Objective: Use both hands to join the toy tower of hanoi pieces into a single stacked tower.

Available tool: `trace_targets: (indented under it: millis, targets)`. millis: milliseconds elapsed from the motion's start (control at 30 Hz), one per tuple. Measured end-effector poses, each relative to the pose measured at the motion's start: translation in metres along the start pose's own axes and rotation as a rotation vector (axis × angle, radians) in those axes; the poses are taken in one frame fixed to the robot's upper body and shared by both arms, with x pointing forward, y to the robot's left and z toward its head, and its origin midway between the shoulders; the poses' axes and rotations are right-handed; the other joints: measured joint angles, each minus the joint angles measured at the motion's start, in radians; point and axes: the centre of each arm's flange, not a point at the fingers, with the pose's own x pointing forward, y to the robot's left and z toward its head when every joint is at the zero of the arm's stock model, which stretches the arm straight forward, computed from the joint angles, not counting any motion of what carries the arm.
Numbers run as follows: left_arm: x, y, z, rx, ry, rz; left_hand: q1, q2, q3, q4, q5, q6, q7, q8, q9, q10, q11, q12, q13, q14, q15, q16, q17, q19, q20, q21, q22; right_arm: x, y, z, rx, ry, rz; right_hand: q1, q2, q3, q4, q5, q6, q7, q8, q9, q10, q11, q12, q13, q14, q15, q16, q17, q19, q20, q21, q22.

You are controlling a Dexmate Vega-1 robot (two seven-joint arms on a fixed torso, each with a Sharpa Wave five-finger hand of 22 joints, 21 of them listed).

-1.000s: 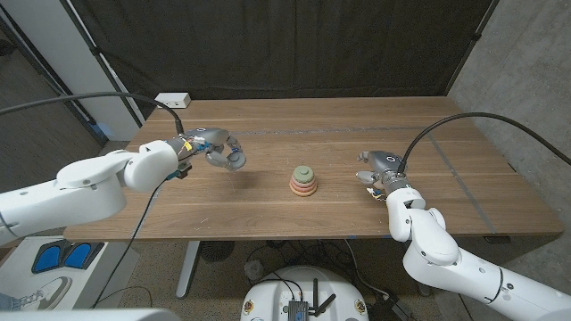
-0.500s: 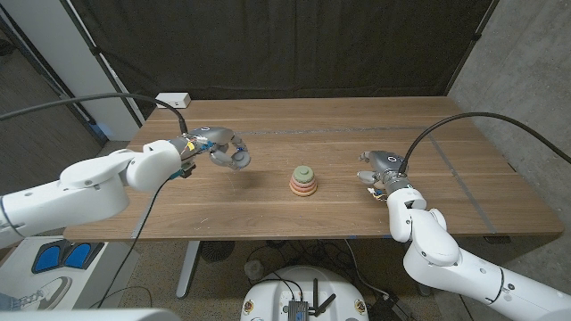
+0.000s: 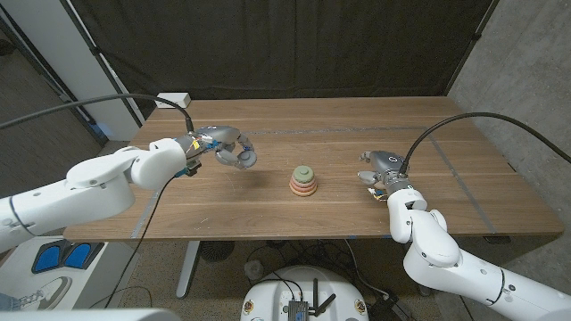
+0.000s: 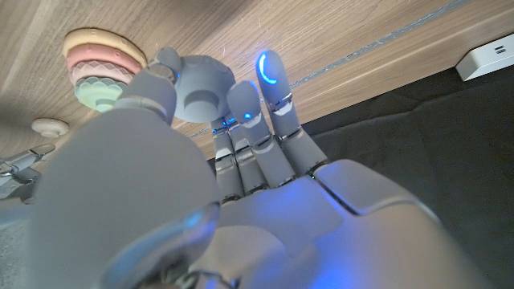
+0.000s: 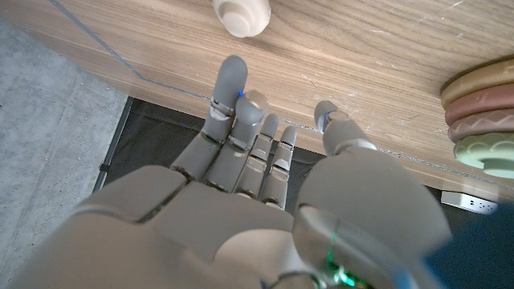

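Rings sit stacked as one small tower point(image 3: 304, 180) near the middle of the desk point(image 3: 464, 192): pink and peach layers at the base, a pale green one on top. A small cream cap piece point(image 5: 240, 16) lies on the wood apart from the stack, in front of the right hand point(image 3: 379, 168); in the head view I cannot pick it out beside that hand.

That right hand holds nothing; its fingers point(image 5: 231, 88) reach forward, loosely apart, toward the cap. The left hand point(image 3: 230, 150) hovers above the desk to the stack's left, fingers curled inward, and I see a round grey piece held in it.

I judge the tower nearly built, with the cap still loose. The next move calls for the left hand to carry its grey piece over and seat it squarely on the green ring.
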Motion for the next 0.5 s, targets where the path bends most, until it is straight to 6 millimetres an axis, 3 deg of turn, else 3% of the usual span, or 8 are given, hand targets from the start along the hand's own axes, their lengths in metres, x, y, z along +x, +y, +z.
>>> trace_targets:
  millis: [500]
  targets:
    - [0.014,0.002,0.016,0.005,-0.07,0.006,0.006,-0.006,0.0,0.0,-0.004,0.006,-0.006,-0.005,0.001,0.01,-0.001,-0.008,0.0,0.0,0.0,-0.005,0.005,0.0,0.0,0.0,0.005,-0.003,0.0,-0.002,0.01,0.006,-0.01,0.0,0.0,0.0,0.0,0.0,0.0,0.0,0.0,0.0,0.0,0.0,0.0,0.0,0.0,0.0,0.0,0.001,0.0,0.0,0.0,0.0]
